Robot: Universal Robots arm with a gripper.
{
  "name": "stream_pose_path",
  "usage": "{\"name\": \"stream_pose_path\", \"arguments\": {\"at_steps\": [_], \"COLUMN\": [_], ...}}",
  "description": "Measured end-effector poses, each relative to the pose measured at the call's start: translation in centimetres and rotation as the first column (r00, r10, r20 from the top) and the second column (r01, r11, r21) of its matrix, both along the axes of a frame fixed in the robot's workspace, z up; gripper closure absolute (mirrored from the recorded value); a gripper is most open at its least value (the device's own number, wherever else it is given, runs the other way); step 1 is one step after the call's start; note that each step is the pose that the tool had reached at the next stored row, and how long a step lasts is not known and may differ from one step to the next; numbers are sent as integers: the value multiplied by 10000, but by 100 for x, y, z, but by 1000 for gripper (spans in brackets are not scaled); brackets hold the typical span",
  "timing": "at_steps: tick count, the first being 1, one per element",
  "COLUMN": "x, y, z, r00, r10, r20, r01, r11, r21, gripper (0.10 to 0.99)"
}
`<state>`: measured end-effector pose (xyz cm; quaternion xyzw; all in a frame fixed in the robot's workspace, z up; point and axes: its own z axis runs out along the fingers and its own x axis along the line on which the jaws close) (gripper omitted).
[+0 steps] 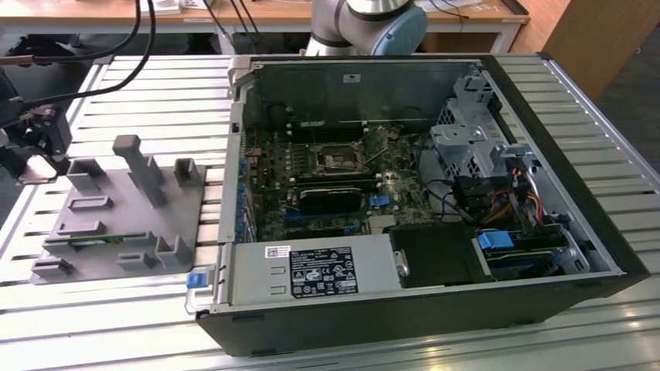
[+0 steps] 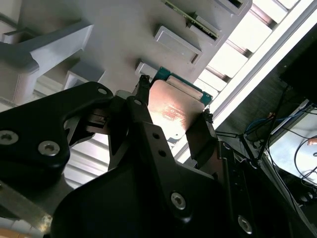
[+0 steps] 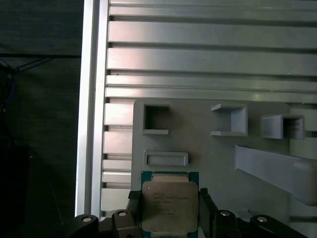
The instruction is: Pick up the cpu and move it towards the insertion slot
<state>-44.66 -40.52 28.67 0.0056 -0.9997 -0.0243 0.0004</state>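
Observation:
The cpu (image 3: 170, 203), a small square chip with a silvery face and a green rim, sits between the two black fingers of my gripper (image 3: 168, 195), which is shut on its opposite edges. In the second wrist view the cpu (image 2: 173, 114) shows a shiny, reflective face just above the grey fixture plate (image 2: 124, 29), with the gripper (image 2: 174, 101) clamped around it. In the exterior view the gripper (image 1: 31, 151) is at the far left, beside the fixture plate (image 1: 103, 232). The insertion slot (image 1: 338, 160) lies on the motherboard inside the open computer case, well off to the exterior view's right of the gripper.
The open black computer case (image 1: 577, 193) takes up the middle and right of the slatted aluminium table (image 1: 154, 93). The fixture plate (image 3: 208, 158) carries raised grey posts and pockets close to the chip. The table's edge rail (image 3: 94, 99) runs beside the plate, and black cables hang at the back left.

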Motion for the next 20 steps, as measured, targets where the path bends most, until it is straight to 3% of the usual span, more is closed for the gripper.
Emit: {"name": "stream_pose_path", "arguments": {"at_steps": [20], "x": [0], "y": [2], "z": [107], "r00": [10000], "r10": [0], "r20": [-1], "r01": [0], "r11": [10000], "r21": [-5], "gripper": [541]}}
